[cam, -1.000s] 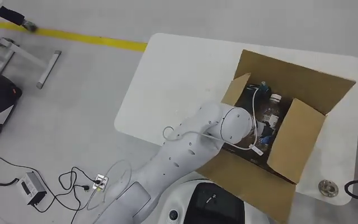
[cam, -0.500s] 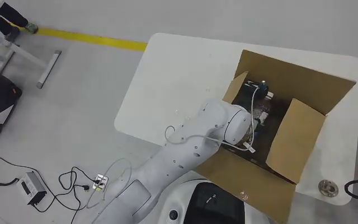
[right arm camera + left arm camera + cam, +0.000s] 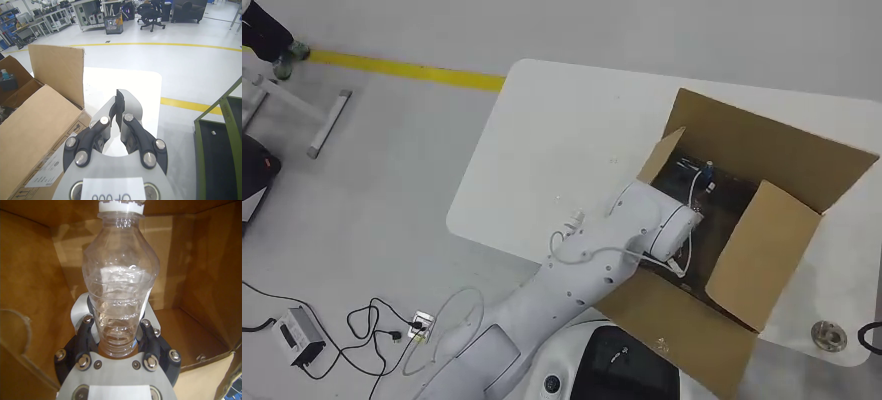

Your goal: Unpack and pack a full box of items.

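My left gripper (image 3: 116,311) is half open around the lower body of a clear plastic bottle (image 3: 121,275) with a white cap, inside the brown cardboard box (image 3: 28,279). From above, the left arm (image 3: 657,230) leans over the near wall into the open box (image 3: 762,150), and its gripper is hidden there. A dark item with a teal part (image 3: 707,178) sits on my left wrist. My right gripper (image 3: 119,106) is shut with nothing in it, above the white table (image 3: 143,83) beside the box's outer wall (image 3: 37,121).
The box flaps (image 3: 762,250) stand up around the opening. A small round metal part (image 3: 828,335) lies at the table's near right corner. The table's left half (image 3: 552,150) is bare. A green cart (image 3: 217,142) stands on the floor off the table's edge.
The left arm has swung toward the box's near-left side and dropped lower. The bottle, seen from above a second ago, is now covered by the arm. The near right flap has shifted a little.
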